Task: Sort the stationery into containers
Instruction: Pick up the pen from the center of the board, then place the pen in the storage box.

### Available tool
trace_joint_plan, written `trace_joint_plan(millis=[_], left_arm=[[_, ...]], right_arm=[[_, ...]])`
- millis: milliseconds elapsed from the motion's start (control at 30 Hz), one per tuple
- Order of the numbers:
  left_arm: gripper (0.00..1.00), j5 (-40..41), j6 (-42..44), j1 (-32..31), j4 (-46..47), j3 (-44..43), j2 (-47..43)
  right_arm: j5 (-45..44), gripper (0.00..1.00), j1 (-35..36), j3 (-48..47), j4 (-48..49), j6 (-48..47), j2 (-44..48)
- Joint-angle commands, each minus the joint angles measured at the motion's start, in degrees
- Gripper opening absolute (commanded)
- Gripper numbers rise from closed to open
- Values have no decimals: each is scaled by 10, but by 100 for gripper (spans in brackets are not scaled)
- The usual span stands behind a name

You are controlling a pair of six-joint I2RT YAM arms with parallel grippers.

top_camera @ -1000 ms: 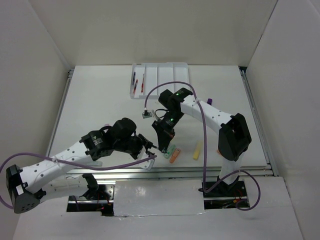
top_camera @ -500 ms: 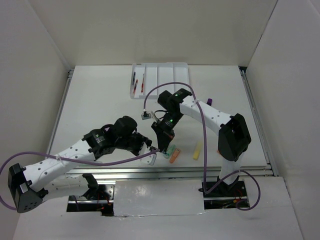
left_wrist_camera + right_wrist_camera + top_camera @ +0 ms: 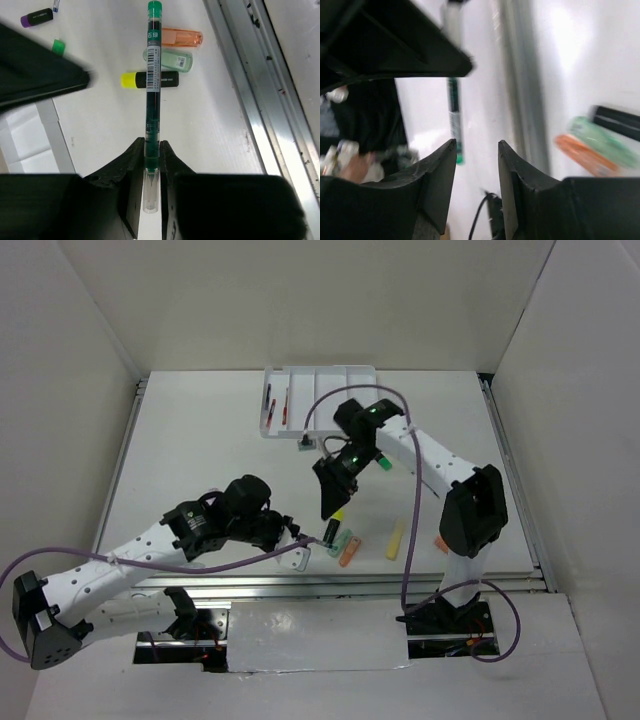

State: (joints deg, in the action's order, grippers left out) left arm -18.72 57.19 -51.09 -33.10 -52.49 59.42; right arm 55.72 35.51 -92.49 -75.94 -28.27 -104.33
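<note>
- Top external view: the white worktop [image 3: 200,450] is the biggest thing here.
- A white tray [image 3: 345,390] sits at the far edge of the worktop. It has four long slots. Two thin pens [image 3: 268,398] lie on its left side, but I cannot tell which slot each one is in.
- The left hand [image 3: 152,155] is down near the front edge, well apart from the tray. Its fingers are closed tight on a green pen [image 3: 152,100], gripping it by the clear end.
- The right hand [image 3: 476,150] hangs close to the left hand. Its fingers are spread apart, and nothing is between them.
- The green pen sticks straight out of the left hand, with its green cap at the far tip.
- In the left wrist view the pen crosses over three short things lying side by side on the worktop. They are an orange marker [image 3: 182,37], a pale green marker [image 3: 175,60] and a black highlighter [image 3: 167,79] with a yellow cap.
- A yellow marker [image 3: 396,538] lies alone, a bit to the right of those three.
- A purple-capped highlighter [image 3: 36,18] lies farther off.
</note>
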Motion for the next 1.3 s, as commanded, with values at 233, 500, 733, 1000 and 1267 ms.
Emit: trace_joint_plan(millis=[233,500,733,1000,1267], left_arm=[[0,-121,-347,145,84,-81,96],[0,-57,-697,357,168,-314,352],[0,42,-795,375,184,-545,557],[0,104,-847,396,245,-610,680],[13,160,-828,387,251,-633,742]], right_arm=[[-115,47,-326,-28,191,140,103],[-245,46,-431,87,253,153,185],[-276,46,-459,187,277,152,232],[-347,46,-468,231,291,140,262],[-368,45,-474,259,298,144,260]])
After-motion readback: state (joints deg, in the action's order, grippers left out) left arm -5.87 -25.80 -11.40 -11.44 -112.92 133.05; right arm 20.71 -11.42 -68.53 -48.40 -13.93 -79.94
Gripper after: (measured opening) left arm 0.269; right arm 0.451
